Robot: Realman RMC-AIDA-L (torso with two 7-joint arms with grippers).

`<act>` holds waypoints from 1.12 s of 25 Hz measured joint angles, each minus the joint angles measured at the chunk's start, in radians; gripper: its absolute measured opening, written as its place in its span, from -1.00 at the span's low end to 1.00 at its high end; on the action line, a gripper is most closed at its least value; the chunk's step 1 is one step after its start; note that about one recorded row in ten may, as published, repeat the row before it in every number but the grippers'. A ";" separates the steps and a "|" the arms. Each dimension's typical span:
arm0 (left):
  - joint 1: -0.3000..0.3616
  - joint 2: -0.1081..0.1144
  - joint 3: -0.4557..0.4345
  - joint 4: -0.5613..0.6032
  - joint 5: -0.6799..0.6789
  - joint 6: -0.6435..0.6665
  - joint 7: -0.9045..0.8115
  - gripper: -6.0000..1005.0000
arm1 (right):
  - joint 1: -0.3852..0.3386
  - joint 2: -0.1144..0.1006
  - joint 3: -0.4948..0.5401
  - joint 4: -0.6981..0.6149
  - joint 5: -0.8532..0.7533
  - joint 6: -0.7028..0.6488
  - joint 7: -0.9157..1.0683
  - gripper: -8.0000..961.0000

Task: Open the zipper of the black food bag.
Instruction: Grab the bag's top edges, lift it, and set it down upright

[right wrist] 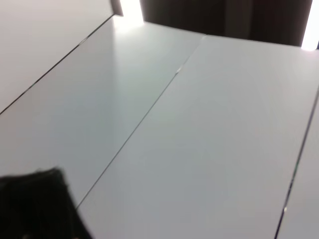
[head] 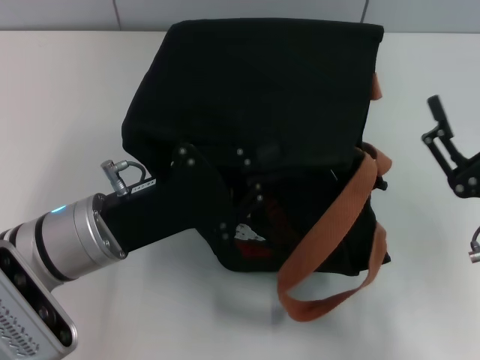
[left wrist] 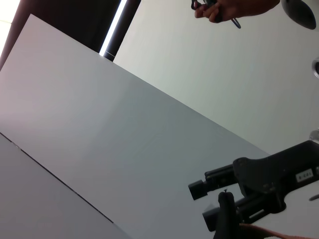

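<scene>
Item: black food bag [head: 255, 97], boxy fabric, orange-brown webbing handles [head: 330, 232], bear print facing the counter's [head: 60, 112] near edge; sits mid-counter. Left end effector [head: 251, 199] is pressed against its front rim, probably seeking the zipper; finger state cannot be told. Right end effector [head: 450, 154] is idle near the right edge, fingers open.

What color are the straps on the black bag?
The straps are orange-brown, clearest in the head view.
</scene>
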 joint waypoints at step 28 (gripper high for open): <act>-0.010 0.000 -0.003 -0.002 0.000 -0.004 0.002 -0.80 | -0.016 0.000 -0.067 -0.008 -0.012 0.160 0.131 0.72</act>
